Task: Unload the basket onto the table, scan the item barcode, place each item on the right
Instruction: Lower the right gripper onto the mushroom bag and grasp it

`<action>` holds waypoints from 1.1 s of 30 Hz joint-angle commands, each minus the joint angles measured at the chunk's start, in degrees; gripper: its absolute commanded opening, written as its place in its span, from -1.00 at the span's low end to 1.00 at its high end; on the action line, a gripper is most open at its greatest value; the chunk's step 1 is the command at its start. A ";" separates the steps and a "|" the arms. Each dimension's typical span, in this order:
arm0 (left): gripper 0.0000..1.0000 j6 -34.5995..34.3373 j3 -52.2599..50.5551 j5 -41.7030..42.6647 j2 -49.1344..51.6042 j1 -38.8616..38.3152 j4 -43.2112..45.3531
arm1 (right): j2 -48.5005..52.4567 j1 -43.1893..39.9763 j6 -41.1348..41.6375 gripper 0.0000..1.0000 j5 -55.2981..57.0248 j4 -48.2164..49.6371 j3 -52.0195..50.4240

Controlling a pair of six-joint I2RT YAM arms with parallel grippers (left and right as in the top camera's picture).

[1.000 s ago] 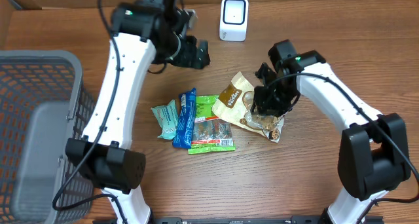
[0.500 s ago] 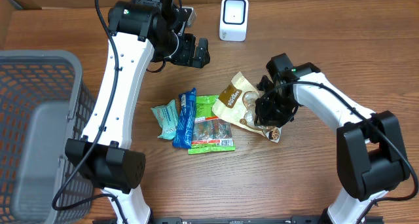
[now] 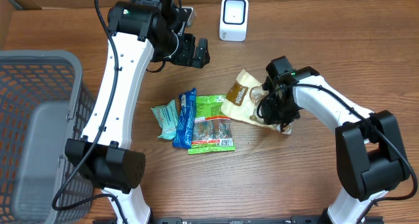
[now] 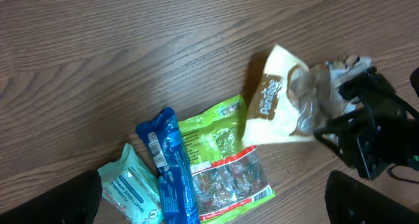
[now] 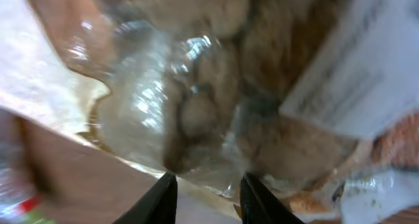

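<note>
Table (image 3: pixel 314 27): wood-grain top, smooth, low sheen.
Snack pouch (image 3: pixel 241 96): glossy plastic film, crinkled, with a clear window (glare streaks in the right wrist view).
Green packet (image 3: pixel 211 129): glossy printed plastic.
Blue packet (image 3: pixel 185 119): shiny wrapper.
Teal packet (image 3: pixel 166 119): soft plastic, duller.
Scanner (image 3: pixel 234 19): smooth white plastic.
Basket (image 3: pixel 72 99): grey mesh, matt; plastic or metal unclear.
Arm shells (image 3: pixel 121 93): smooth white plastic.

Bare tabletop (image 3: pixel 288 185) is seen between the scanner (image 3: pixel 234 18) and the packets and along the near edge. The middle is taken up by the teal packet (image 3: pixel 166 119), blue packet (image 3: pixel 185 117) and green packet (image 3: pixel 211 124), lying touching, with the tan pouch (image 3: pixel 243 94) just beside them, its right end covered by the right gripper (image 3: pixel 272 112). The left side is blocked by the basket (image 3: pixel 46 55), with the left arm (image 3: pixel 121 86) stretched above the strip beside it.
</note>
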 commanded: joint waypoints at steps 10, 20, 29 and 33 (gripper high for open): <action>0.99 1.49 0.94 0.50 0.17 -0.37 0.04 | -0.17 -1.31 -12.37 -0.40 18.60 7.39 7.41; 1.00 1.46 0.94 0.50 0.17 -0.37 0.04 | 0.55 -1.36 6.84 0.33 -17.62 13.90 18.80; 0.99 1.49 0.94 0.50 0.17 -0.37 0.04 | 9.92 1.79 28.92 0.27 -12.35 30.64 18.67; 0.99 1.49 0.94 0.50 0.17 -0.37 0.04 | 15.10 1.79 34.42 0.21 -12.44 35.47 18.67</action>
